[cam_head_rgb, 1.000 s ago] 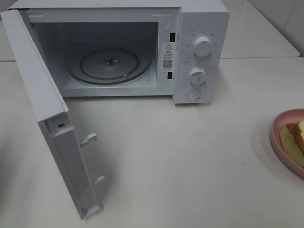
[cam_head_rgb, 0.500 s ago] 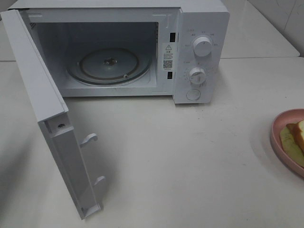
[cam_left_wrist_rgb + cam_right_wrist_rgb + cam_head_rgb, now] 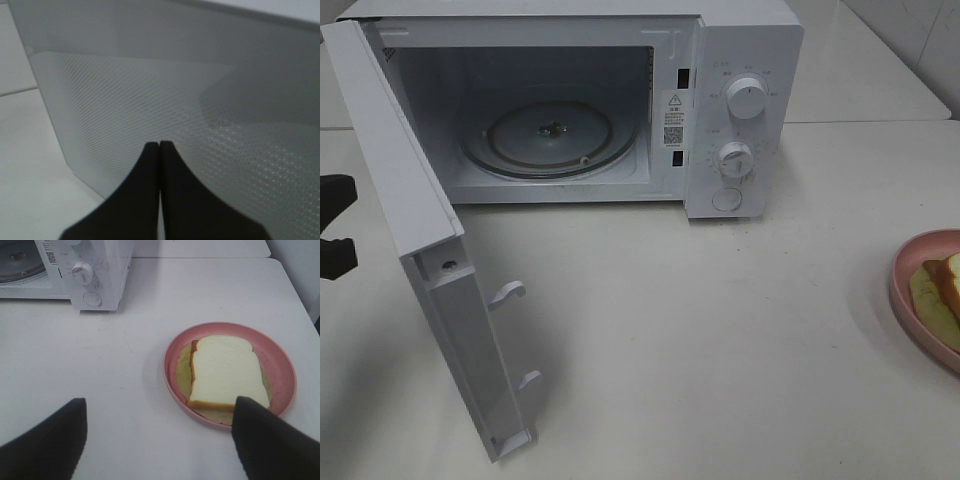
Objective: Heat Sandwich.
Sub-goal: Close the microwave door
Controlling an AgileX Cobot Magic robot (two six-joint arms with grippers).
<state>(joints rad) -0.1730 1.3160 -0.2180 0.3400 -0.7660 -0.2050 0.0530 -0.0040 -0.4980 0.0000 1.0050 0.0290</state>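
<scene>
Newly arrived, the clenched left claw (image 3: 334, 228) sits behind the microwave door (image 3: 430, 270), which a nudge could swing shut.

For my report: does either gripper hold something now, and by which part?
Nothing is held. The left gripper is shut and empty near the microwave door; the right gripper is open short of the sandwich.

Open microwave (image 3: 720, 100), sandwich (image 3: 942, 290) on pink plate (image 3: 910, 300), left end effector (image 3: 335, 230) behind door (image 3: 420, 260).
</scene>
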